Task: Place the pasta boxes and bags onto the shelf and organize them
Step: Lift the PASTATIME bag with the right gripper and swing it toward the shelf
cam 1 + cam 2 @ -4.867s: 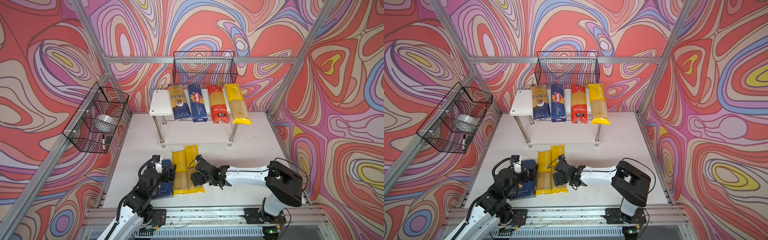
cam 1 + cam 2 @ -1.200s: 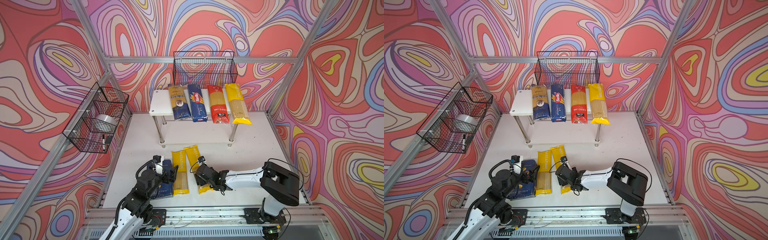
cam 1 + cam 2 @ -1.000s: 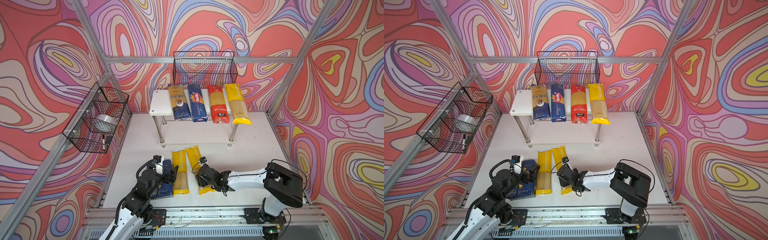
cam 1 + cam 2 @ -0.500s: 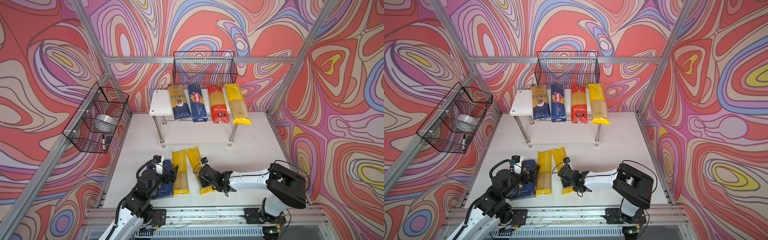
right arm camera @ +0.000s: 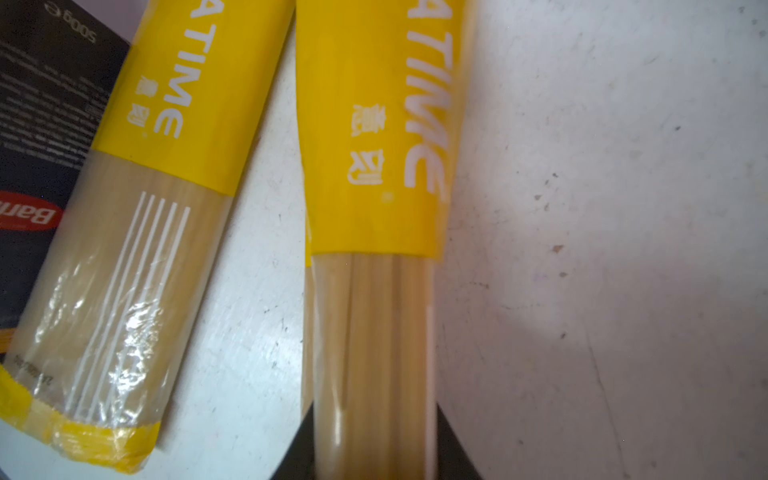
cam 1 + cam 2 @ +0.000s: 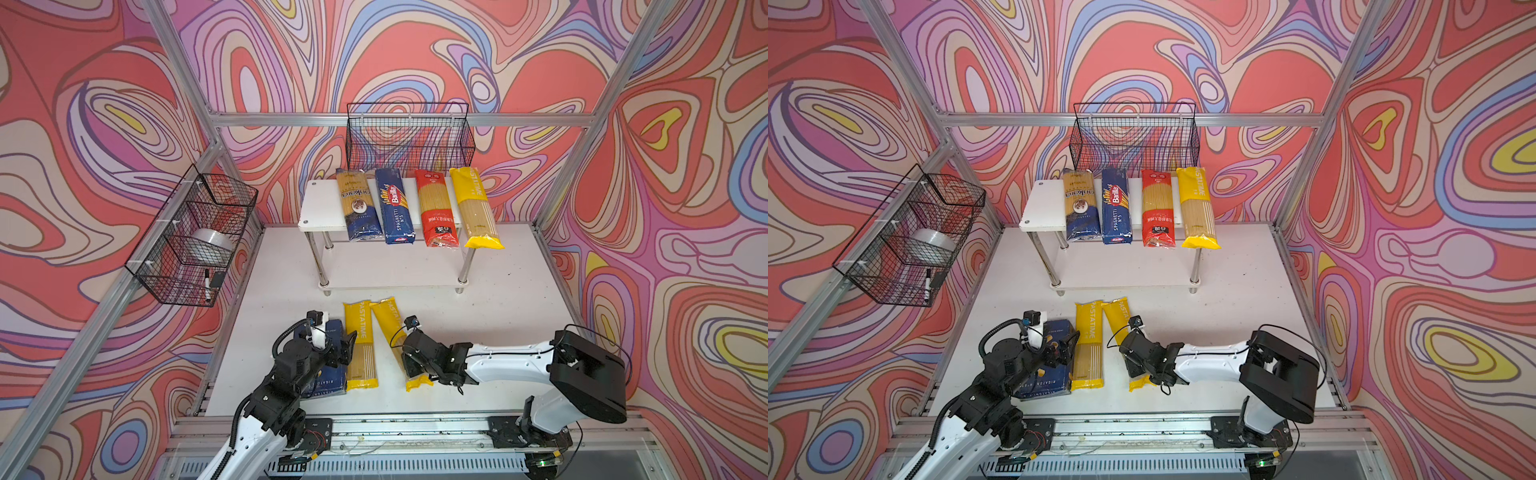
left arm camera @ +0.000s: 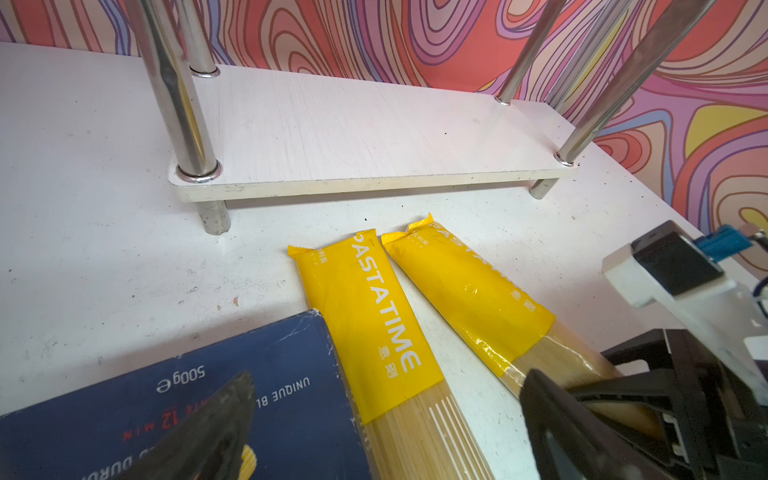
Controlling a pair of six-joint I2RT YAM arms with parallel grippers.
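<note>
Right gripper (image 6: 410,366), open a second ago, now clamps the tilted yellow bag (image 6: 388,320), so lifting it toward the shelf (image 6: 322,203) looks next.

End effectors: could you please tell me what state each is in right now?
Left end effector: open, holding nothing.
Right end effector: closed on the angled yellow PASTATIME bag.

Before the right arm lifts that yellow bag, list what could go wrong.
The right pincer grips the tilted yellow bag close to its near end, so the long front may sag or slip. Its far tip nearly touches the neighbouring yellow bag and could drag it.
</note>
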